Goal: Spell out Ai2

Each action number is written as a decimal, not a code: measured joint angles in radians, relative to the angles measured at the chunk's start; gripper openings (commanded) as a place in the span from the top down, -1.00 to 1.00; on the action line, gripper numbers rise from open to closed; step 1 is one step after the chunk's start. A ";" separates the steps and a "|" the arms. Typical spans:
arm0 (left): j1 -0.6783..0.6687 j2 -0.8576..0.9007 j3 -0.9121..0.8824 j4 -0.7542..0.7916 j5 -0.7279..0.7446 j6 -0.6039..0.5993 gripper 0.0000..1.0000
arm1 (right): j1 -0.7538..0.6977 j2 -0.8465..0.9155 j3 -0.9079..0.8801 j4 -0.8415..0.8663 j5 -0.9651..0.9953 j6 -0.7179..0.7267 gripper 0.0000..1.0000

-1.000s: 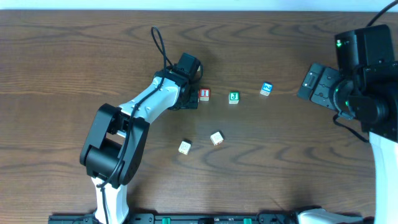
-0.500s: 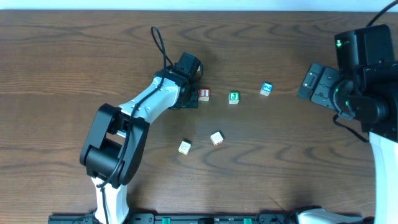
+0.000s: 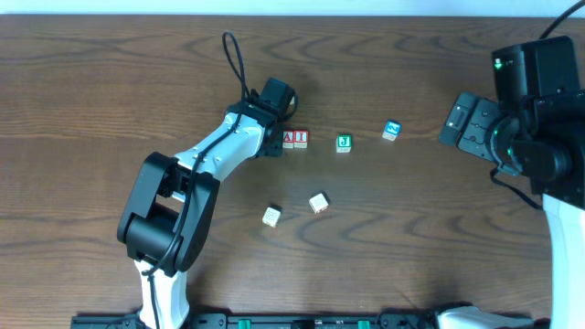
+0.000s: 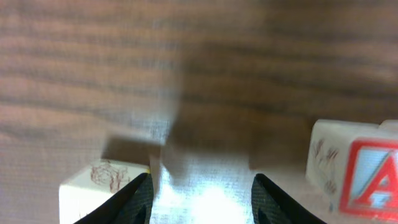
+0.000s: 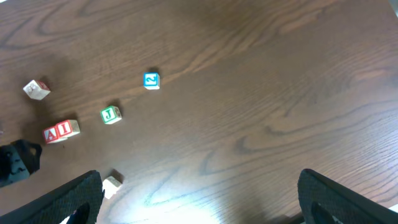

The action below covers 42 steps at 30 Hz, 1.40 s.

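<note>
**A and I side by side, 2 standing apart**

On the overhead view the red-framed A cube (image 3: pixel 289 139) and the red-framed I cube (image 3: pixel 302 138) sit side by side on the dark wooden table (image 3: pixel 110 73). A is on the left, and the two appear to touch. The right wrist view shows the same pair joined into one red block.

The blue-framed 2 cube (image 3: pixel 391 131) lies well to the right of them. The green J cube (image 3: pixel 344 142) sits between the I and the 2, touching neither.

The left gripper (image 3: pixel 276 142) is just beside the A cube, on its left. In the left wrist view its fingers (image 4: pixel 140 199) are spread, with only bare table between them. The A cube shows off to the right, outside the jaws. A pale cube face with a faint reddish drawing (image 4: pixel 102 190) shows at the lower left, also outside them. Which cube that is cannot be told.

The right gripper (image 3: pixel 462 122) hangs near the table's right side, away from all the cubes. Its fingers (image 5: pixel 62 199) are spread wide and hold nothing.

Two pale unframed cubes (image 3: pixel 271 216) (image 3: pixel 318 203) lie closer to the arms' bases than the row, near each other but not touching.
</note>
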 measured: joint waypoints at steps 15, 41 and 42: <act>0.000 0.000 0.000 0.060 0.019 0.049 -0.10 | 0.000 0.000 0.000 0.000 0.000 -0.007 -0.99; 0.000 0.000 0.000 0.066 0.049 0.051 -0.27 | 0.000 0.000 0.000 0.000 0.000 -0.008 -0.98; 0.000 0.000 0.000 0.067 0.050 0.051 -0.27 | 0.000 0.000 0.000 0.000 0.000 -0.008 -0.99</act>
